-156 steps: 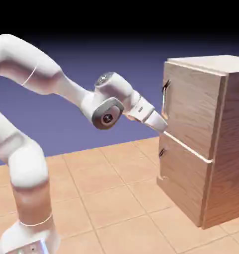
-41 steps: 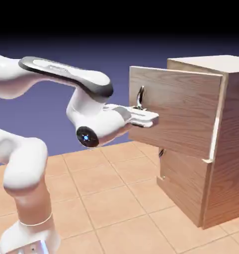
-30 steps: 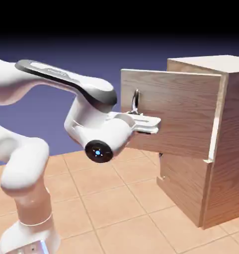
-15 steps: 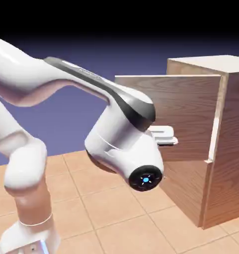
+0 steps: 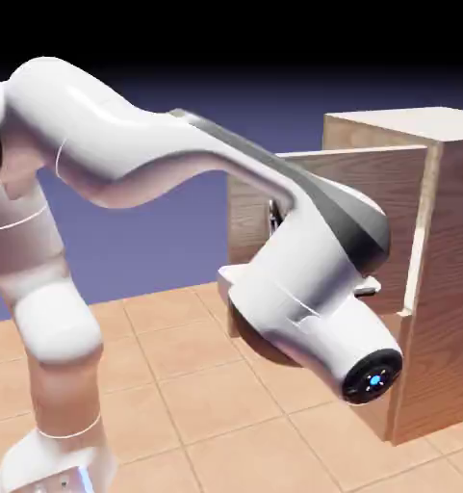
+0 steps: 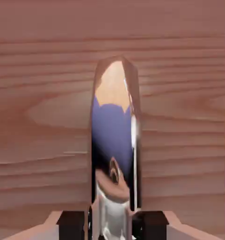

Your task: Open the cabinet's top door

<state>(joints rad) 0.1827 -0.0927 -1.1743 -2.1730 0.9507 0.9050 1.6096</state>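
Pincer [image 6: 112,224] clamps the shiny handle [image 6: 115,140] at the hand view's centre, wood grain filling the rest. In the exterior view, right of centre, the top door [image 5: 370,193] stands swung out from the cabinet [image 5: 447,279], arm [image 5: 302,279] in front.

the surface [image 5: 177,385] is laid with square tiles in a warm orange-tan, split by thin darker grout lines that run slantwise across the exterior view. it fills the lower part of that view. behind it rises a plain backdrop [image 5: 158,241] with no wall detail, windows or furniture: blue-violet just above the tiles, darkening upward to near black along the top edge. the light is soft and even, with a dim shadow on the tiles near the lower right. in the hand view a narrow strip of the same blue-violet shows at the right edge.
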